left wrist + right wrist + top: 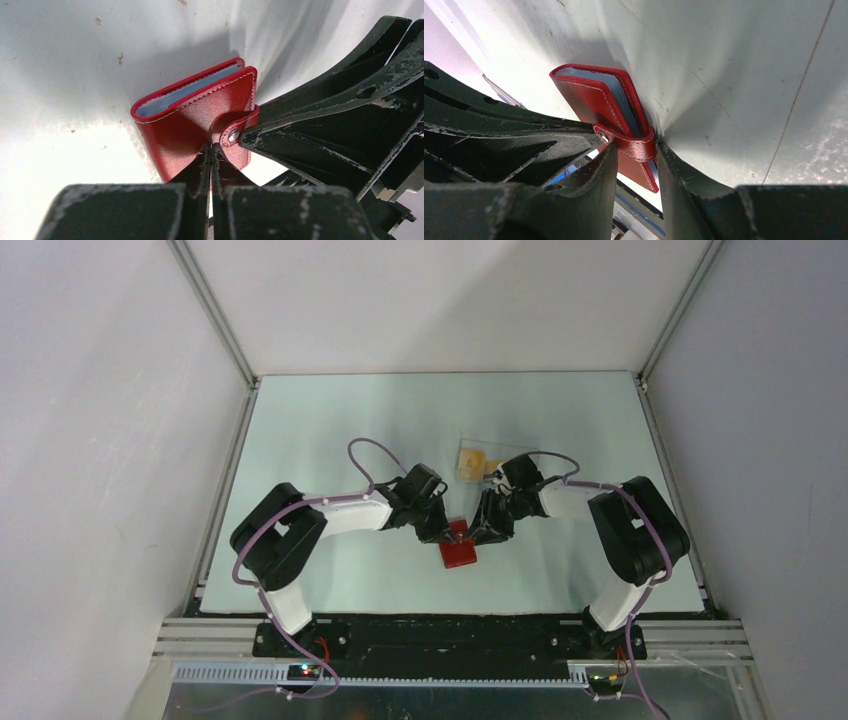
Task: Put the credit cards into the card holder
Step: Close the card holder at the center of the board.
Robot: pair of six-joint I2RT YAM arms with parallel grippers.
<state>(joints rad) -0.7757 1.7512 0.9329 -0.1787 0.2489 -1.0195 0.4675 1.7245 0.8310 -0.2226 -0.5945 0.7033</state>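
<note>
The card holder [461, 556] is a red wallet lying folded on the table between the two arms, its tab snapped over the edge. In the left wrist view the card holder [185, 125] shows a blue-grey inside at its edge. My left gripper [211, 147] is shut and empty, with its tips on the red cover. My right gripper [636, 150] is closing on the red closing tab [636, 145] of the card holder [589, 102]. Tan credit cards [472, 462] lie in a clear box behind the right gripper.
The clear plastic box [500, 457] stands just behind the right wrist. Both grippers [447, 533] [480, 533] meet over the wallet, fingers almost touching. White walls and metal rails [225, 480] enclose the table on the left, back and right.
</note>
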